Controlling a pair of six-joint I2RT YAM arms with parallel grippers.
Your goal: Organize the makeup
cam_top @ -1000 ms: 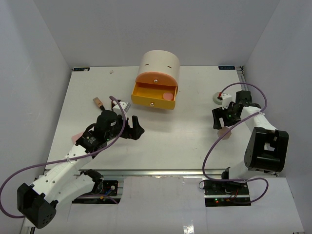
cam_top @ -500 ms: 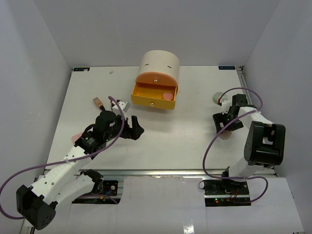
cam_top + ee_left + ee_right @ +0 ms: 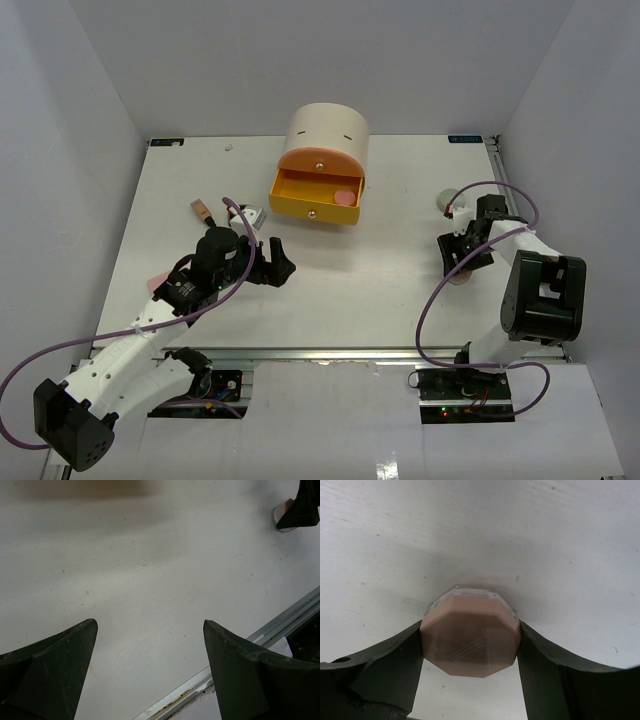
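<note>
One pink compact [image 3: 468, 637] is pinched by the right claw [image 3: 470, 630]; left claw [image 3: 149, 625] gapes wide.

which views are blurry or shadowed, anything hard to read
Top external view: even soft light, sharp throughout, barely any shadow on the white table. Left wrist view: the dark fingers look soft up close, and a brownish shadow smears the top edge. Right wrist view: the peach faceted compact fills the middle and stays readable, with a grey shadow behind it.
</note>
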